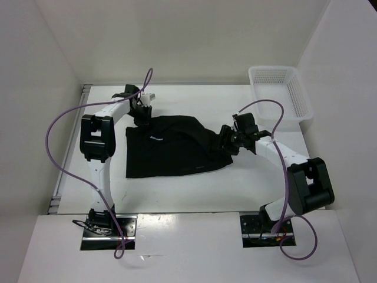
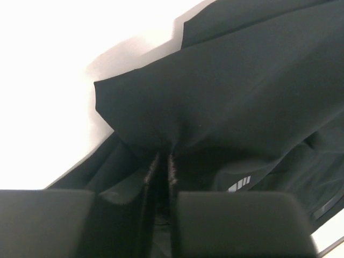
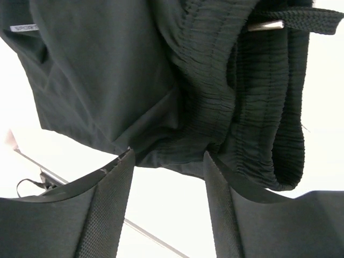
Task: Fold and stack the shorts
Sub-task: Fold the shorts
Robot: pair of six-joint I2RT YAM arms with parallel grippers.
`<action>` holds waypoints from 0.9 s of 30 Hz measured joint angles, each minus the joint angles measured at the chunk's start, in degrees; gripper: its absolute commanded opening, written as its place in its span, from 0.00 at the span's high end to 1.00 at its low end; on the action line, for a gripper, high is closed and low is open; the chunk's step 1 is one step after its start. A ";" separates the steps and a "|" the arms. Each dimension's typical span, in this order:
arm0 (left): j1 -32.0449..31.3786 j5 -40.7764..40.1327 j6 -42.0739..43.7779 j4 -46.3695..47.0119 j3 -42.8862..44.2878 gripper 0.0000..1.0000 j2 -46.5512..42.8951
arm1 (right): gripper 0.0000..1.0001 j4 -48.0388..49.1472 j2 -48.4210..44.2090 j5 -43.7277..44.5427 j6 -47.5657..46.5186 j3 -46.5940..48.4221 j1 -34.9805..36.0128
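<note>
At the far left corner of the shorts [image 1: 171, 150], the left gripper [image 1: 141, 114] has its fingers [image 2: 173, 177] almost together, with a puckered fold of black cloth nipped in the thin gap between them. The shorts lie spread across the middle of the table [image 1: 247, 188], mostly flat. At their right edge, the right gripper [image 1: 225, 141] has its fingers [image 3: 107, 209] well apart. The ribbed waistband [image 3: 215, 97] bunches just at the tips, possibly brushing them, but is not clamped.
</note>
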 measured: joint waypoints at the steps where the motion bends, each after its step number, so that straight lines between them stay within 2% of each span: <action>1: 0.04 0.11 0.09 0.11 -0.24 0.89 -0.02 | 0.34 -0.04 0.15 0.20 0.02 0.00 0.00; 4: 0.26 0.98 0.17 0.42 -1.09 0.95 -0.39 | 0.29 -0.04 0.44 1.31 0.13 0.00 -0.07; 6: 0.24 1.44 0.13 0.24 -1.68 0.98 -0.90 | 0.29 0.22 0.46 1.70 0.22 -0.02 -0.20; 11: 0.22 2.43 0.15 -1.33 -3.06 0.98 -4.15 | 0.29 2.82 4.98 0.37 0.37 0.02 -0.55; 13: 0.22 2.78 0.15 -1.81 -3.06 0.98 -6.12 | 0.32 3.58 8.33 -0.98 0.17 0.02 -0.57; 15: 0.22 2.91 0.15 -2.16 -3.04 0.98 -8.35 | 0.45 4.20 11.19 -2.69 -0.20 0.15 -0.59; 16: 0.22 2.95 0.15 -2.25 -3.04 0.98 -9.33 | 0.60 4.22 12.37 -3.72 -0.61 0.39 -0.59; 19: 0.22 3.19 0.15 -2.93 -2.95 0.98 -11.65 | 0.82 4.24 14.08 -5.75 -1.75 1.68 -0.59; 22: 0.22 3.34 0.15 -4.00 -2.89 0.98 -12.59 | 0.85 4.28 13.62 -6.27 -2.54 2.80 -0.59; 25: 0.22 3.63 0.15 -5.46 -2.89 0.97 -12.90 | 1.00 4.22 11.80 -6.19 -3.23 3.08 -0.87; 27: 0.22 3.61 0.15 -6.67 -2.89 0.92 -13.33 | 1.00 4.20 10.32 -6.01 -3.56 3.08 -1.46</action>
